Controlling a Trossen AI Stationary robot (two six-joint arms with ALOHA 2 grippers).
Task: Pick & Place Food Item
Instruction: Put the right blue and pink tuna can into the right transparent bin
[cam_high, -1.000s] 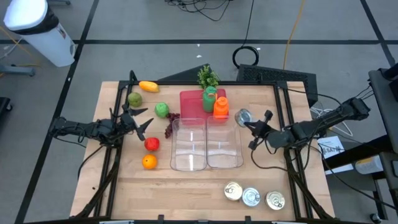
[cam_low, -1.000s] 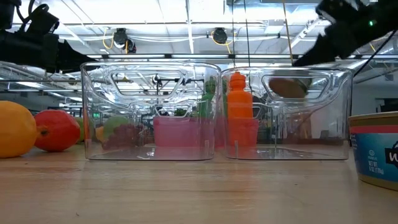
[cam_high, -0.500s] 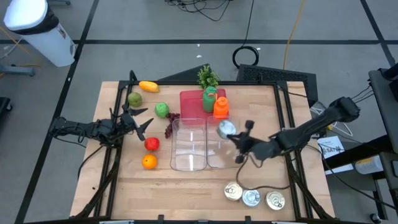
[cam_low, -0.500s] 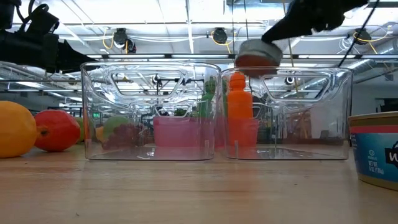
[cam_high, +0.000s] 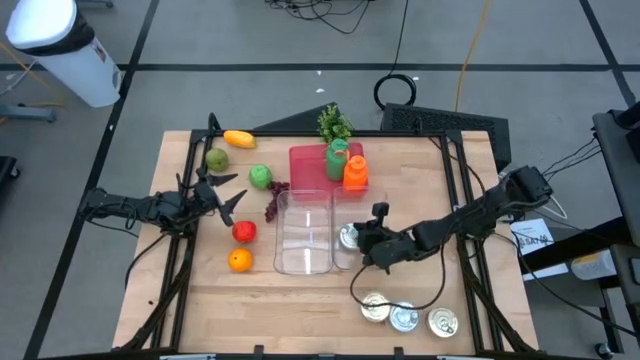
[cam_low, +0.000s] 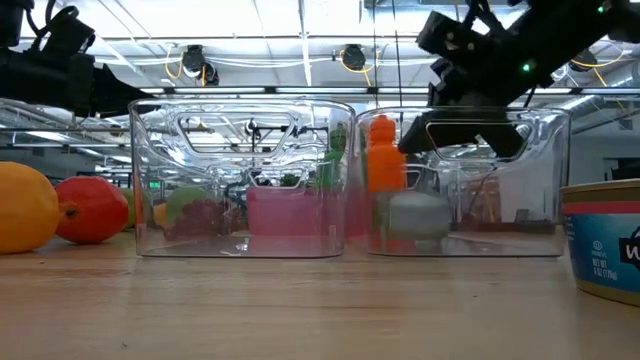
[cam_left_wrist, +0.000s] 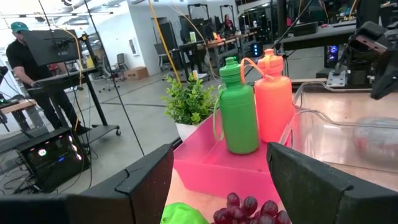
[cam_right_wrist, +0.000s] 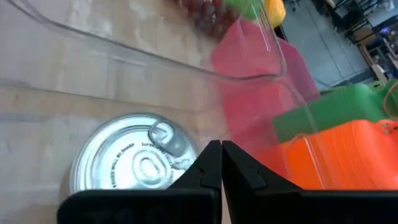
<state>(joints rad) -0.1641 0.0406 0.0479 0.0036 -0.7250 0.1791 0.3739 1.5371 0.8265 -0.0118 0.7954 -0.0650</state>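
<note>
One round silver tin can (cam_high: 348, 237) is lowered into the clear plastic bin (cam_high: 375, 262), just ahead of the closed right gripper (cam_high: 368, 243); whether it is released cannot be told; three like cans (cam_high: 405, 317) are left.

My two arms: matte black, slim jointed links. Right pincer (cam_high: 372, 243) has black cable looping behind it. Left pincer (cam_high: 232, 196) has angular black fingers.

Wooden table (cam_high: 300, 295), black frame rails at sides. Centre: two clear bins (cam_high: 305, 232) side by side. Behind bins: pink tray (cam_high: 310, 165), plant (cam_high: 334, 124) at far edge. Left part: yellow fruit (cam_high: 238, 138), green fruits (cam_high: 217, 159) (cam_high: 260, 176), grapes (cam_high: 274, 198), red fruit (cam_high: 244, 232), orange (cam_high: 239, 260). Near edge, right: three cans (cam_high: 404, 316) in row.
</note>
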